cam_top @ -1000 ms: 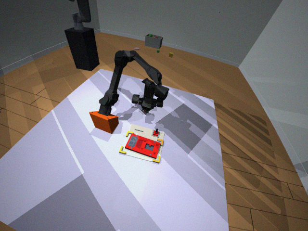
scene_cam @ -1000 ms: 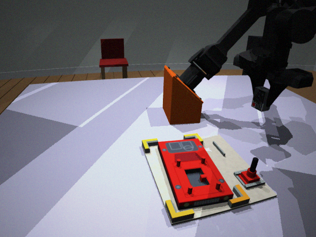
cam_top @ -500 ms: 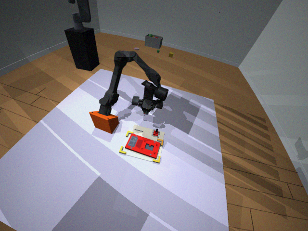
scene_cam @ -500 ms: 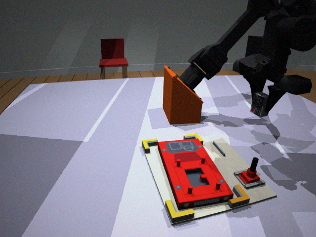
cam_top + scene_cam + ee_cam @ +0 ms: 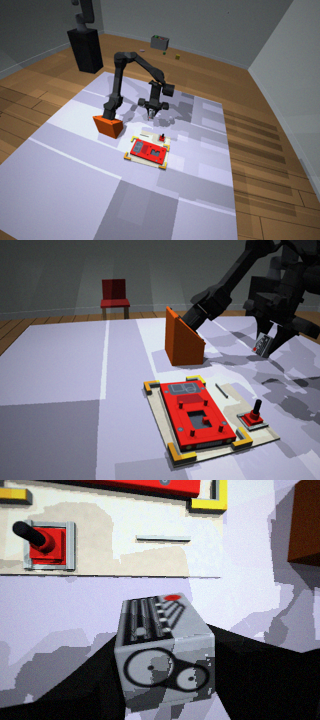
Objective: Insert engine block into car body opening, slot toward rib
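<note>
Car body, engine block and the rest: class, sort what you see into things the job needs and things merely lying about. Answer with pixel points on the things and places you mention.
Needed:
- gripper (image 5: pixel 151 119) (image 5: pixel 262 345) (image 5: pixel 158 634)
- engine block (image 5: pixel 151 114) (image 5: pixel 263 345) (image 5: pixel 167 650)
- car body (image 5: pixel 144 149) (image 5: pixel 173 411) (image 5: pixel 145 484)

Lying about:
- red chair (image 5: pixel 114 303)
- grey bin (image 5: pixel 159 44)
- yellow block (image 5: pixel 177 57)

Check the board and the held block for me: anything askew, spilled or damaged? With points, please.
Nothing stands out: the car body (image 5: pixel 144 147) (image 5: pixel 171 405) lies flat between its corner brackets, and the engine block (image 5: pixel 151 114) (image 5: pixel 263 344) (image 5: pixel 165 655) shows no visible damage.

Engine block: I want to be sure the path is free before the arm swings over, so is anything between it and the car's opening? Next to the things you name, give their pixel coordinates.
The red piece with the black post (image 5: pixel 162 138) (image 5: pixel 254 417) (image 5: pixel 48 547) stands near the route, towards one side; nothing visible blocks higher up.
</note>
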You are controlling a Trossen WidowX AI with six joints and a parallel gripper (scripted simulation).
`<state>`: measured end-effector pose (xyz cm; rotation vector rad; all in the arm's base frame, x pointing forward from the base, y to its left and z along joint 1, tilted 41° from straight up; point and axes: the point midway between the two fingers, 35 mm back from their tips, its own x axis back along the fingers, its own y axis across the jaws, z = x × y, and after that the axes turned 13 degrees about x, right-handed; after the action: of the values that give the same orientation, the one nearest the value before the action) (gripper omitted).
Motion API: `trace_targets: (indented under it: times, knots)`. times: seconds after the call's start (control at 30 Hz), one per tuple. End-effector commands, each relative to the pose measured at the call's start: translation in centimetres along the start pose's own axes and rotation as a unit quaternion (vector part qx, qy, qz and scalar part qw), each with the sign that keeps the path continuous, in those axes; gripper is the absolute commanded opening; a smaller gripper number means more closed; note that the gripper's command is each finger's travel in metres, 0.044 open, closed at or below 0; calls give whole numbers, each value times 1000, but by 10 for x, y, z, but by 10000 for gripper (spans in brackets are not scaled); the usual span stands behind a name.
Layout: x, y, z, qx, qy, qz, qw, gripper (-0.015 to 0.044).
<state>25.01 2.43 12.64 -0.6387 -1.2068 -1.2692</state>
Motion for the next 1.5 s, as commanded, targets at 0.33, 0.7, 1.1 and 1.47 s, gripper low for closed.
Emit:
trace_targets:
  times: [0.33,0.7,1.1,1.47]
  knots:
    - [1,5,14,-7,-201,30,979,0]
    - [-22,1,20,-7,-201,30,979,0]
    - [-44,4,27,-7,-200,30,979,0]
    - [-63,6,33,-7,-200,30,979,0]
